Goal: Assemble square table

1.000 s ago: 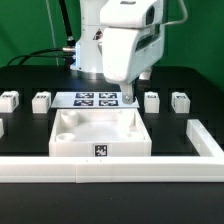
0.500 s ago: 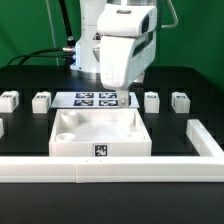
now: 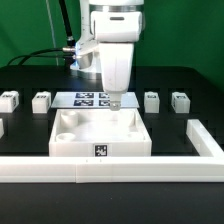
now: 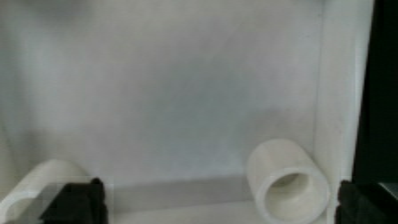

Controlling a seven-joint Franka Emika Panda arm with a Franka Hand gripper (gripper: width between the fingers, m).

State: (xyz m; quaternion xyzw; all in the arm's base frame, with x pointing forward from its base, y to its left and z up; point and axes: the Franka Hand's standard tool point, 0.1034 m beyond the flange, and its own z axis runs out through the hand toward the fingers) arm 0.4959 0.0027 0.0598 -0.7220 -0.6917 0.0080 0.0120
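The square table top (image 3: 100,138), a white slab with a raised rim and round corner pockets, lies in the middle of the black table with a tag (image 3: 100,151) on its front edge. My gripper (image 3: 113,103) hangs open over its back rim, holding nothing. In the wrist view the table top (image 4: 178,90) fills the picture, a corner pocket (image 4: 285,182) shows near each dark fingertip, and the gripper (image 4: 224,205) has its two fingers wide apart. Leg blocks stand in a back row: two (image 3: 9,99) (image 3: 41,101) on the exterior view's left, two (image 3: 152,100) (image 3: 180,100) on its right.
The marker board (image 3: 88,99) lies flat behind the table top, beside my gripper. A long white border rail (image 3: 110,171) runs along the front and turns back along the exterior view's right (image 3: 206,141). Cables trail at the back left.
The arm has swung toward the exterior view's left and turned, bringing the gripper from beside the marker board's right end to above the table top's back rim. The jaws stayed open.
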